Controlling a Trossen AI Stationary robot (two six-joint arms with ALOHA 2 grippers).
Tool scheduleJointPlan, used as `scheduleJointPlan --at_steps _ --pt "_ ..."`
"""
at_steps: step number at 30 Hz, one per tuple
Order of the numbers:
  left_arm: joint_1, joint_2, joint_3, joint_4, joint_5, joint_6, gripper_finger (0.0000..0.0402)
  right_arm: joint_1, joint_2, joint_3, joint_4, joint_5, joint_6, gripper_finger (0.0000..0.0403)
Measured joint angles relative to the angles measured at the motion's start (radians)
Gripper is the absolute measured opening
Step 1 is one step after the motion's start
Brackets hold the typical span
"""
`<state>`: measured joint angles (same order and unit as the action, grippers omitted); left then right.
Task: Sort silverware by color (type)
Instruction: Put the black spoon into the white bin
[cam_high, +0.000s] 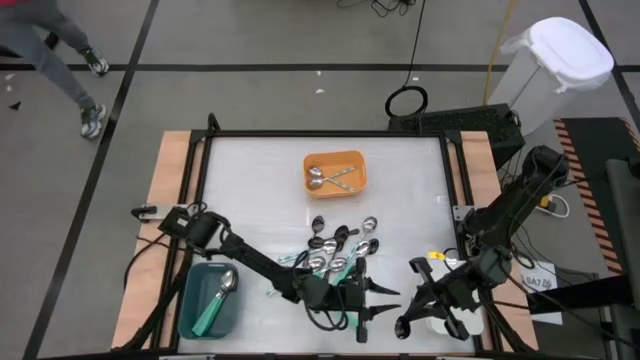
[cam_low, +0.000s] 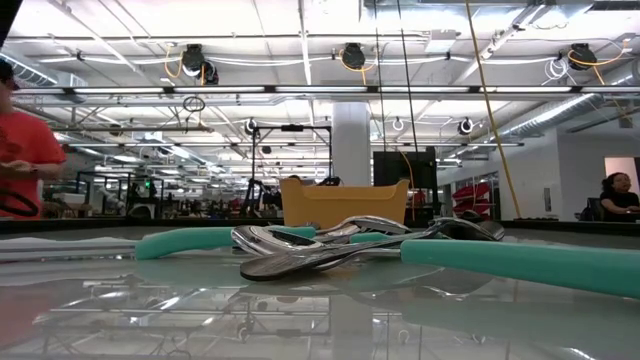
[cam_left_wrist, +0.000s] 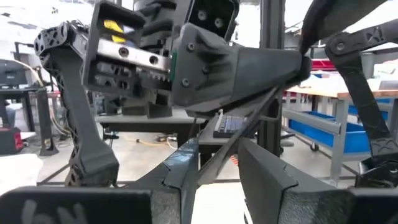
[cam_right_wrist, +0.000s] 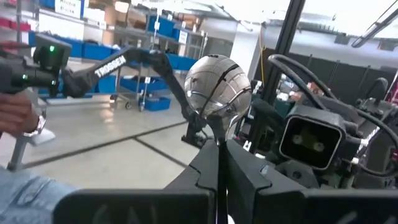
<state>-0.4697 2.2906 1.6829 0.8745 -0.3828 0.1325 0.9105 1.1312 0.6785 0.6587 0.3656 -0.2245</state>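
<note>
Right claw was clamped tight on a silver spoon, bowl sticking up past the fingertips; its wrist cam showed that. From overhead, the left claw sat just beside it, looking apart, with the spoon pile right behind and the orange tray farther off.

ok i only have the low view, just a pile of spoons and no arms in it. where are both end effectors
Observer: Just off the pile on the arms' side. In the high view the left end effector and the right end effector face each other closely.
Operator: either one holding anything
Observer: The right wrist view shows the right one shut on a silver spoon, bowl up.
Operator: anything sorted yet
Observer: Two silver spoons lie in the orange tray, and one teal-handled spoon lies in the teal tray.
</note>
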Motion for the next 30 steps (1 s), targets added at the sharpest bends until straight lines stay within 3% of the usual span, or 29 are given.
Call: scheduleJointPlan --at_steps 7,23,30 --pt "-0.004 0.000 0.000 -0.021 0.005 0.017 0.0113 -0.019 0.068 0.000 0.111 -0.004 -0.006 0.0009" --pt "0.011 0.001 0.000 -0.060 0.050 -0.013 0.0113 -0.049 0.092 0.000 0.115 -0.003 -0.027 0.0009" --pt "0.009 0.001 0.000 -0.068 0.045 0.010 0.0113 -0.066 0.111 0.000 0.110 0.057 -0.029 0.0009"
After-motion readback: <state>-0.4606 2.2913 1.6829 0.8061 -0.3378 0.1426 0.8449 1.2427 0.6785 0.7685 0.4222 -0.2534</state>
